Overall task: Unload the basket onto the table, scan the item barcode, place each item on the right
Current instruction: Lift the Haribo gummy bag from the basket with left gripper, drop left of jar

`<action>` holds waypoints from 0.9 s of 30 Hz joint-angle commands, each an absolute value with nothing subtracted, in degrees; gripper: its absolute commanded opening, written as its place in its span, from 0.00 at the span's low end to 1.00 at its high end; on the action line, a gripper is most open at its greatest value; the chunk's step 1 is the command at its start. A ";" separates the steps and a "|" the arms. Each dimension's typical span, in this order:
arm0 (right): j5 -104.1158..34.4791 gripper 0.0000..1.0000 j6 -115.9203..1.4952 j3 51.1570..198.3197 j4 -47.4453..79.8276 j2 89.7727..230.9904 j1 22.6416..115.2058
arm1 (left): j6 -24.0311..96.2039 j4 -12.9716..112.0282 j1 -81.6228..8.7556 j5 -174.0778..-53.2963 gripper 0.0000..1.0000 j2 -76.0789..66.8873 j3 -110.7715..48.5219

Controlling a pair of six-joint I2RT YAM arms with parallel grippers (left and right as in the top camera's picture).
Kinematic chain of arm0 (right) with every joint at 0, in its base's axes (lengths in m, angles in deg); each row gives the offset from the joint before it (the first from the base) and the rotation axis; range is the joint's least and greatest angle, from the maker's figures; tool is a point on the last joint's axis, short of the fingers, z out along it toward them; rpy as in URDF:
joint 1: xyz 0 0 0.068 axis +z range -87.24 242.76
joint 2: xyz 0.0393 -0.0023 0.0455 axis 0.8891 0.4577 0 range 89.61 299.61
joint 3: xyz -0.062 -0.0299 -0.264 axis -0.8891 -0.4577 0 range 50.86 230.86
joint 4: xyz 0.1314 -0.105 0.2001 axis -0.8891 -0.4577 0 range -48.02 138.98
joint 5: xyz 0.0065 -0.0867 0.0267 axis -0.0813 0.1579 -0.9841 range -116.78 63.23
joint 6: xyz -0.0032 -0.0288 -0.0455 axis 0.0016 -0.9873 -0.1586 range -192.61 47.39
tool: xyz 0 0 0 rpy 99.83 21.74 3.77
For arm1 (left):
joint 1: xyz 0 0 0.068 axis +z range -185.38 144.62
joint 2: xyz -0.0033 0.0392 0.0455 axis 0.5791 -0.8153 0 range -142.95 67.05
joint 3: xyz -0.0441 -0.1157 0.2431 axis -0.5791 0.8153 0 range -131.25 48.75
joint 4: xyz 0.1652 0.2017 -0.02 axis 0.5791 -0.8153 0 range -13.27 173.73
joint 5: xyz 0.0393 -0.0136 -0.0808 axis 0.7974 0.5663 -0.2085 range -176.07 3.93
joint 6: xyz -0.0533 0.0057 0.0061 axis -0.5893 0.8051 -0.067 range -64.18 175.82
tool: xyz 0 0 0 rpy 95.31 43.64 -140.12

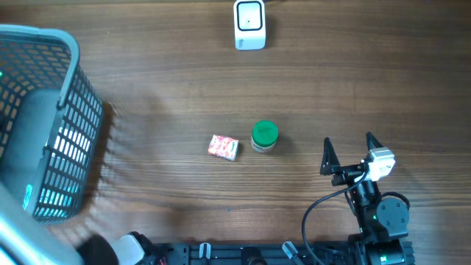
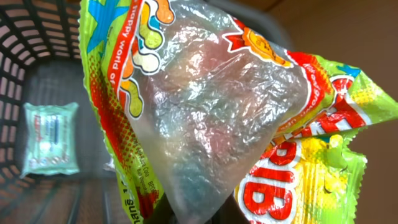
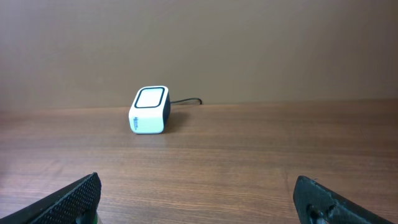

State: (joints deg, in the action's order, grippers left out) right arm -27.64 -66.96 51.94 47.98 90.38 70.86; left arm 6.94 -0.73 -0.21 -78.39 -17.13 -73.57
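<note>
A crinkled gummy-candy bag (image 2: 205, 106), clear in the middle with green, yellow and red print, fills the left wrist view. My left gripper (image 2: 194, 218) is shut on its lower tip, high above the grey mesh basket (image 1: 70, 81) at the table's left; no barcode shows on the bag. The white scanner (image 1: 250, 24) stands at the far edge, also visible ahead in the right wrist view as the scanner (image 3: 150, 110). My right gripper (image 1: 347, 153) rests open at the front right, with nothing between its fingers (image 3: 71, 200).
A teal wipes pack (image 2: 51, 138) lies on the basket floor. A small pink box (image 1: 223, 146) and a green-lidded jar (image 1: 264, 136) sit mid-table between the basket and the right arm. The scanner's cable (image 3: 186, 101) runs off behind it.
</note>
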 commanded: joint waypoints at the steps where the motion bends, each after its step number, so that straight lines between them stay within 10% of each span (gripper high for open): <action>1: -28.10 1.00 -67.99 51.64 48.22 90.03 70.99 | 5.48 -2.79 -3.92 -91.04 0.04 -7.73 -73.37; 11: -28.10 1.00 -67.99 51.64 48.22 90.03 70.99 | 3.46 -3.16 -48.51 -72.22 0.04 -5.46 -45.57; 22: -28.10 1.00 -67.99 51.64 48.22 90.03 70.99 | -6.11 41.17 -60.53 -71.85 0.04 -25.09 -10.67; 24: -28.10 1.00 -67.97 51.64 48.22 90.03 70.99 | -5.67 42.33 -60.22 -71.53 0.33 -24.74 -11.74; 25: -28.10 1.00 -67.99 51.64 48.22 90.03 70.99 | -2.63 41.85 -59.77 -71.44 0.79 -23.84 -14.82; 26: -28.10 1.00 -67.97 51.64 48.22 90.03 70.99 | 0.51 38.63 -59.53 -71.31 1.00 -22.49 -20.22; 27: -28.10 1.00 -67.99 51.64 48.22 90.03 70.99 | 2.53 34.35 -59.48 -70.30 1.00 -21.33 -25.97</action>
State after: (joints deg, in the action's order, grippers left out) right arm -27.84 -66.96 51.94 47.98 90.38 70.86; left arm -3.44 39.00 -60.07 -73.01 -25.15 -13.77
